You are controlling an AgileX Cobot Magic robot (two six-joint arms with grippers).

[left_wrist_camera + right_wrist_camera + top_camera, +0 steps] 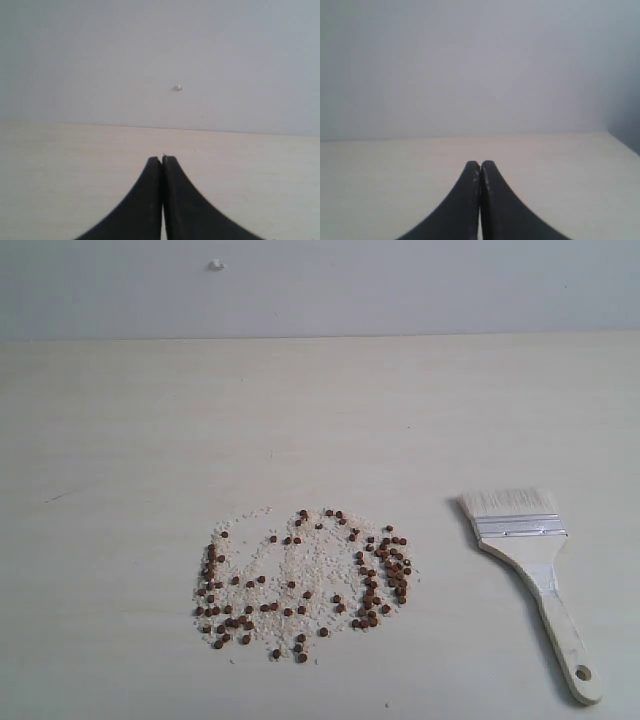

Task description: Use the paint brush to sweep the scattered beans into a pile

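Note:
Reddish-brown beans lie scattered among fine white grains in a loose patch at the table's front middle in the exterior view. To their right lies the paint brush, flat on the table, whitish bristles pointing away, pale wooden handle with a hole toward the front right. Neither arm shows in the exterior view. My left gripper is shut with nothing in it, over bare table. My right gripper is shut too, empty, facing the wall. Beans and brush are out of both wrist views.
The pale wooden table runs back to a grey-white wall with a small white mark, which shows in the left wrist view too. The table's right edge shows in the right wrist view.

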